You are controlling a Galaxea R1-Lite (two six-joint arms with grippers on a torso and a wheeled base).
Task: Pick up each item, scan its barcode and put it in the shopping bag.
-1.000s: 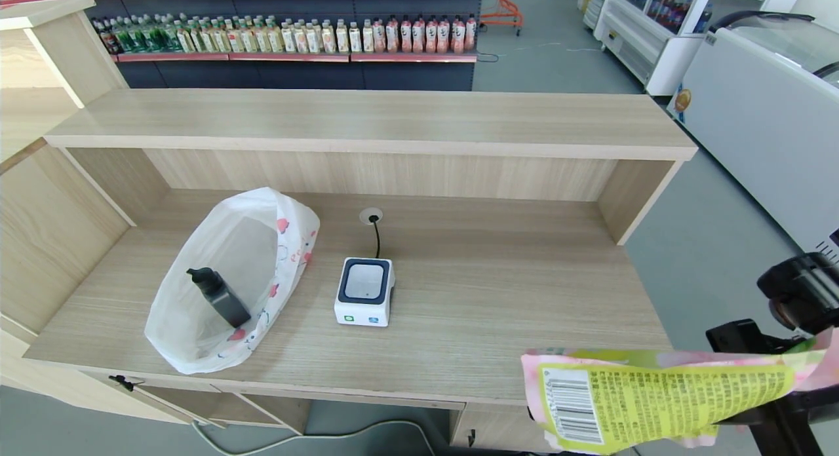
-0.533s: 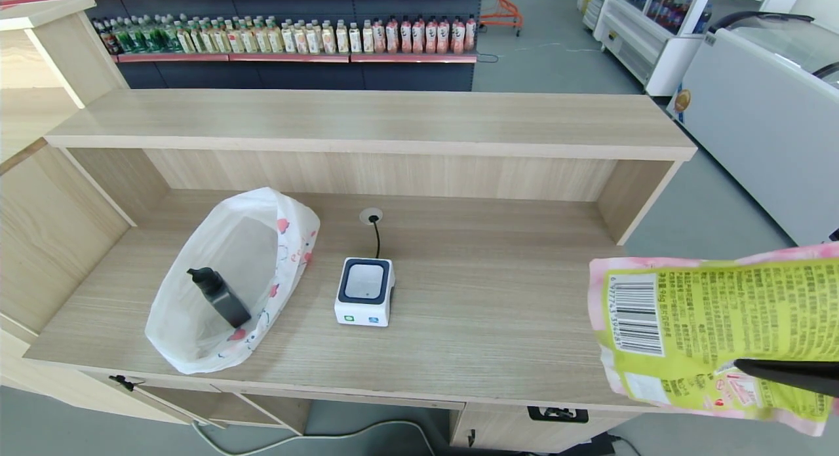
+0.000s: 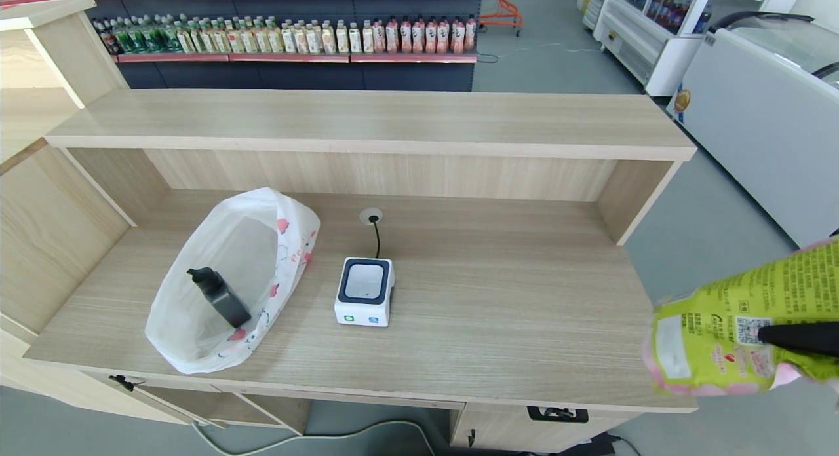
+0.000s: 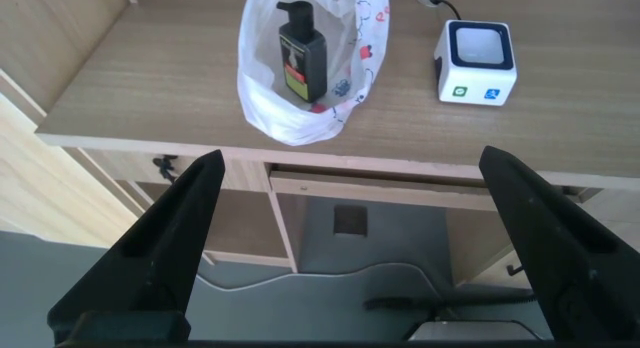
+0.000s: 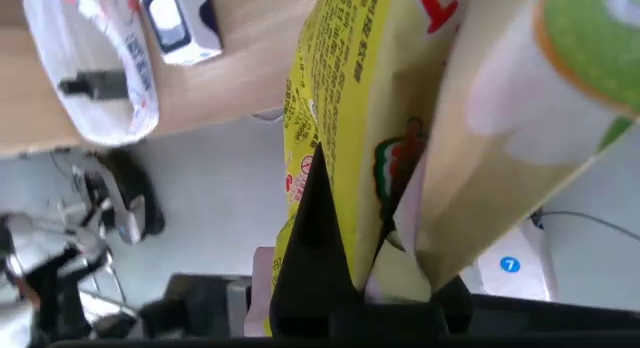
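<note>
A green and pink snack pouch hangs off the counter's right front corner, and my right gripper is shut on it; one dark finger presses the pouch in the right wrist view. The white barcode scanner sits mid-counter with its window facing up. Left of it lies the white shopping bag, open, with a black bottle inside. My left gripper hangs open below the counter's front edge, with the bag and scanner beyond it.
The wooden counter has a raised back shelf and side walls. The scanner's cable runs to a hole at the back. Freezers stand on the right, drink shelves behind.
The pouch has risen from below the counter's front edge, swung right and turned, so its barcode no longer faces the head camera. The bag, bottle and scanner have not moved.
</note>
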